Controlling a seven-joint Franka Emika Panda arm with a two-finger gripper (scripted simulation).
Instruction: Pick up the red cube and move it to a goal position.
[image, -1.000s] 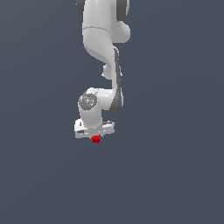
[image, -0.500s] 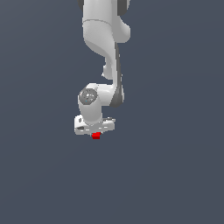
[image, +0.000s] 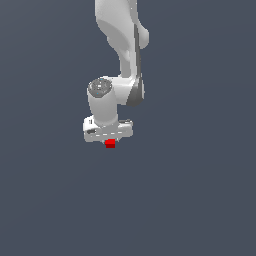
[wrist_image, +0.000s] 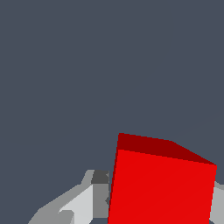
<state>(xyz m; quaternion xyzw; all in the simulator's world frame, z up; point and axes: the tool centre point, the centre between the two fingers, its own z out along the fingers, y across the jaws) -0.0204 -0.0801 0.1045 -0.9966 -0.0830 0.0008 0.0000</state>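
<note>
The red cube (image: 110, 144) is small and bright red, just under the white gripper (image: 110, 142) in the exterior view. It sits between the fingers and is held off the grey ground. In the wrist view the red cube (wrist_image: 162, 183) fills the near part of the picture, with a grey finger (wrist_image: 94, 199) pressed against one side and a sliver of the other finger (wrist_image: 217, 205) at the opposite side. The gripper is shut on the cube. The fingertips are mostly hidden by the gripper's body in the exterior view.
The white arm (image: 122, 45) comes down from the top of the exterior view to the wrist (image: 102, 97). The plain dark grey ground (image: 200, 200) lies all around.
The arm and gripper have risen a little, carrying the red cube with them.
</note>
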